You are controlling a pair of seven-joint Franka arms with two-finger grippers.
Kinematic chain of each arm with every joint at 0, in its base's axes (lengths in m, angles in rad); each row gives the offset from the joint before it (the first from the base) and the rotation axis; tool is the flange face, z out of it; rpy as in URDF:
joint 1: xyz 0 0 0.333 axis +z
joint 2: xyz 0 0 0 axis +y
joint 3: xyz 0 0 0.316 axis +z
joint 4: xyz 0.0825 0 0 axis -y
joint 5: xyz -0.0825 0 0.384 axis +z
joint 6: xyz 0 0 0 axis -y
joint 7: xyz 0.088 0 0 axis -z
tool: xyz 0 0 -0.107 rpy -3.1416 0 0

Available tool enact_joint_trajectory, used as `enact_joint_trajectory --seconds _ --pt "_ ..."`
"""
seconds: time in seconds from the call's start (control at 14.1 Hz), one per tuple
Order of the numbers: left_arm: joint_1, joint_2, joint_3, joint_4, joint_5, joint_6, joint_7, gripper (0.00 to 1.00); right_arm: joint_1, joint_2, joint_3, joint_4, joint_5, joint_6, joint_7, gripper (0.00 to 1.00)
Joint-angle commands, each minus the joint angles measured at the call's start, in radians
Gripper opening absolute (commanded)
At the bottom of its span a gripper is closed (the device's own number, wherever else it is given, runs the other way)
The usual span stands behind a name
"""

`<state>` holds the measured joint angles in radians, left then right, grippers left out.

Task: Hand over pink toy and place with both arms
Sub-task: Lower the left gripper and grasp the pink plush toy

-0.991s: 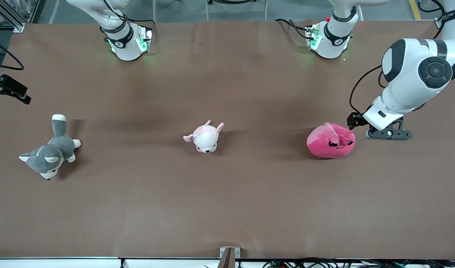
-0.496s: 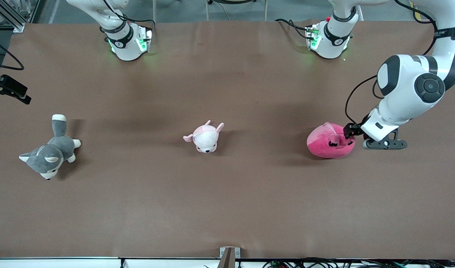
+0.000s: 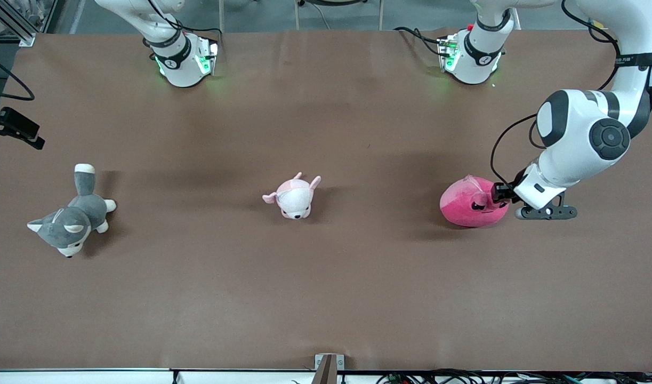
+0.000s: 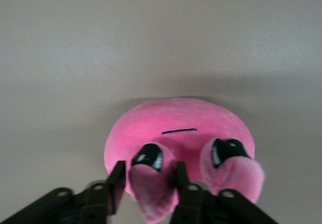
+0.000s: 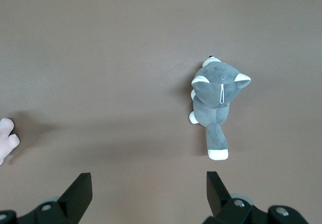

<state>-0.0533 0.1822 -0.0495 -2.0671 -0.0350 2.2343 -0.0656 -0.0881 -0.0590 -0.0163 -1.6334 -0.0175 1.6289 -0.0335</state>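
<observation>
Left gripper point(image 4: 147, 190), jaws spread, straddles only one ear flap of the pink toy point(image 3: 472, 202) sitting at the left arm's end of the table, right gripper point(image 5: 146, 194) idle and open overhead; pinching just floppy ear risks slipping at handover.

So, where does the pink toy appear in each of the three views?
Front view: the pink toy lies on the table toward the left arm's end, the left pincer at its edge.
Left wrist view: it fills the lower middle, one flap between the open fingers.
Right wrist view: not in it.
Shared landmark: the left pincer.
</observation>
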Motion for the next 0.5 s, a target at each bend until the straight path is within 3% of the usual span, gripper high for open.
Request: enact_joint_trajectory --seconds 0.0,0.28,0.42 --pt "-0.006 0.0 -0.006 0.013 -0.013 -0.013 -0.003 0.01 -0.004 -0.028 0.004 -0.029 -0.012 0.0 -0.009 1.0" --pt "-0.017 -0.049 -0.033 0.051 -0.013 -0.083 0.001 0.0 -0.004 -0.028 0.004 -0.029 -0.012 -0.006 -0.009 1.0" --pt "-0.02 -0.066 -0.061 0.119 -0.084 -0.158 -0.005 0.0 -0.004 -0.028 0.004 -0.028 0.004 -0.026 -0.003 1.0"
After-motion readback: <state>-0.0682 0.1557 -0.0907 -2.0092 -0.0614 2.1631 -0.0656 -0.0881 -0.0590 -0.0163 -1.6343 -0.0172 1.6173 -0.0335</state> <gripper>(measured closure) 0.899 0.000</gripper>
